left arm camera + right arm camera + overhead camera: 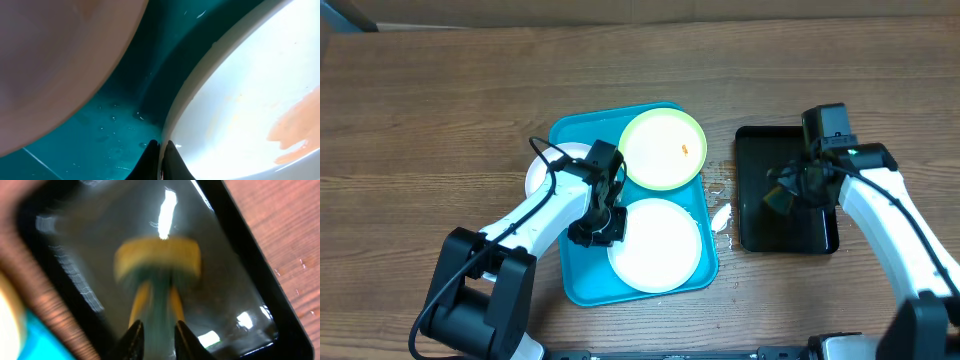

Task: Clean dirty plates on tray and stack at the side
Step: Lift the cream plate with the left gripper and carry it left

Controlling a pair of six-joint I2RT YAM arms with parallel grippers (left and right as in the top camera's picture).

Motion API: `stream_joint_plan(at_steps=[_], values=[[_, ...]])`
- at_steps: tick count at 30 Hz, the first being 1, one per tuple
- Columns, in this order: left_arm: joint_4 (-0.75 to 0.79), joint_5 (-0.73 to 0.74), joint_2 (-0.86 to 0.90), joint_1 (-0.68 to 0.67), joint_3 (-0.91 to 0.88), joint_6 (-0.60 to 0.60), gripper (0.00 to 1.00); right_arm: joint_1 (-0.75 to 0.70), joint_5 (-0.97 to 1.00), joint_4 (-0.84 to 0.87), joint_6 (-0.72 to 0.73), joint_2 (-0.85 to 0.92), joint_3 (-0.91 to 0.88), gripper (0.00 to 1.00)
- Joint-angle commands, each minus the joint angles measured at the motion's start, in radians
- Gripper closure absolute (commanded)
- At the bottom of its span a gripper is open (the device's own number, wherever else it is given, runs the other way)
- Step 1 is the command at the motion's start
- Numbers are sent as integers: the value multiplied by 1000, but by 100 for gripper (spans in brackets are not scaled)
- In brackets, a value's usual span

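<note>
**Near white plate pinched at its rim, sponge let go at the right**

On the near half of the tray (582, 285), the white plate (660, 245) is gripped at its left rim by the left jaws, which are closed thinly on the edge. An orange smear (295, 130) is seen on its face. The step is judged to be lifting this plate from the tray, so a firm rim hold is wanted and the plate should not be tipped. To the right, over the black tray (815, 235), the sponge (157, 260) is falling from the opening right jaws. It is let go into the black tray. Farther left, a second white plate (533, 178) is seen just beside the tray. Farthest, the green-rimmed plate (662, 148) lies on the tray.
</note>
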Motion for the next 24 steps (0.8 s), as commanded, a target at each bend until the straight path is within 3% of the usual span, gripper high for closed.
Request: stream_joint_plan(at_steps=[1,4,13,15,18,24], values=[[-23,-27,12,5,60,46,96,-5,3,13,-30,75,-34,72],[-51,-24,12,5,90,56,96,-5,-7,33,-40,111,-32,60],[-108,38,-36,3,155,127,96,-6,-67,-88,-124,-35,96,53],[-126,37,-58,3,179,137,96,-11,-92,-136,-142,-95,145,46],[-166,37,-94,3,241,140,96,-51,-142,-216,-145,-195,224,25],[-217,71,-117,-9,409,135,96,-191,-232,-329,-183,-304,294,18]])
